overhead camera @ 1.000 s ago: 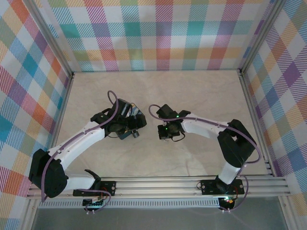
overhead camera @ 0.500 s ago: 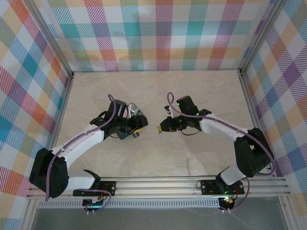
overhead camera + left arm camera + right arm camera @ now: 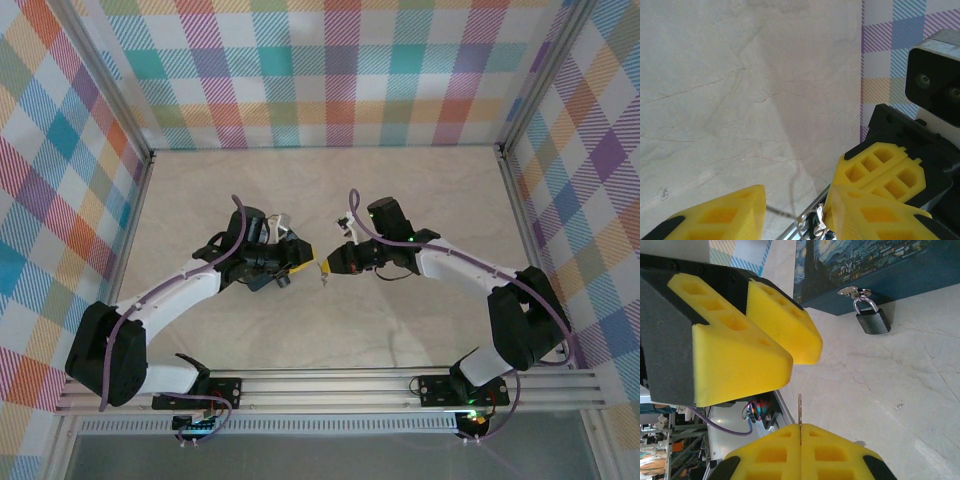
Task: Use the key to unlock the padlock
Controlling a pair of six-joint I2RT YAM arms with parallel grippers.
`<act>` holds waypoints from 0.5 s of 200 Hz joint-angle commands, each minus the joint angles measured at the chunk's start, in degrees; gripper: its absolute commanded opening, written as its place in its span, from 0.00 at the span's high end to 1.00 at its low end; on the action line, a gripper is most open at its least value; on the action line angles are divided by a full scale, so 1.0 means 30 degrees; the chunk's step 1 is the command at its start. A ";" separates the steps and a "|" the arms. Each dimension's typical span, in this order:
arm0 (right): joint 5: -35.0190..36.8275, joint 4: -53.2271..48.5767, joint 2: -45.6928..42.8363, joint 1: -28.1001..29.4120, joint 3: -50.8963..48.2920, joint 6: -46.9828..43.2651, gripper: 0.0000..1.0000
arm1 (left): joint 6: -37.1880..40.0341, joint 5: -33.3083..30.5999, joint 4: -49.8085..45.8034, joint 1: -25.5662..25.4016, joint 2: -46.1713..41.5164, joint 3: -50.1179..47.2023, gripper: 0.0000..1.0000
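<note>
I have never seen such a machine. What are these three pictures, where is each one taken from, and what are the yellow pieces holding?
They are two robot arms on a table, each ending in a yellow two-finger claw. One picture looks down from above; the other two come from cameras on the wrists. The right claw is shut on the key, a thin metal sliver. The left claw stands open close to it. The padlock is hooked on a dark blue box.
</note>
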 commanded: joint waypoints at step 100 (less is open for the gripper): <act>-0.0489 0.2326 0.0879 0.0251 0.0099 0.1303 0.98 | -0.0973 0.0492 0.1043 -0.0200 0.0324 0.0276 0.74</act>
